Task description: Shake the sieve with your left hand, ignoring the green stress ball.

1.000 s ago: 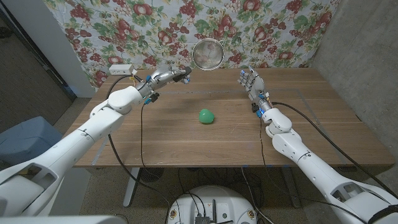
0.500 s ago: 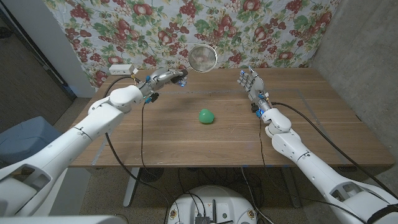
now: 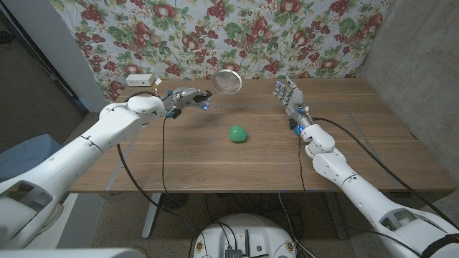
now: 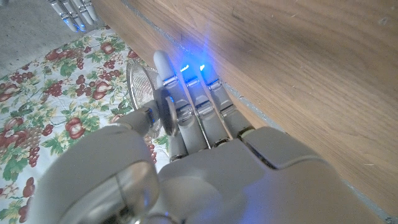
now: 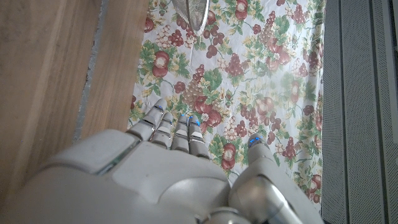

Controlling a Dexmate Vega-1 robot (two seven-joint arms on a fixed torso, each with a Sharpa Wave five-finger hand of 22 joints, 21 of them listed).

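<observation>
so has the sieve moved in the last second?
Yes. In the head view the sieve has dropped and shifted toward the robot's left, held by the left hand. It was high against the floral cloth; now it's by the table's back edge.

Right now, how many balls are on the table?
1. The green ball sits mid-table, between the left hand holding the sieve and the right hand.
</observation>
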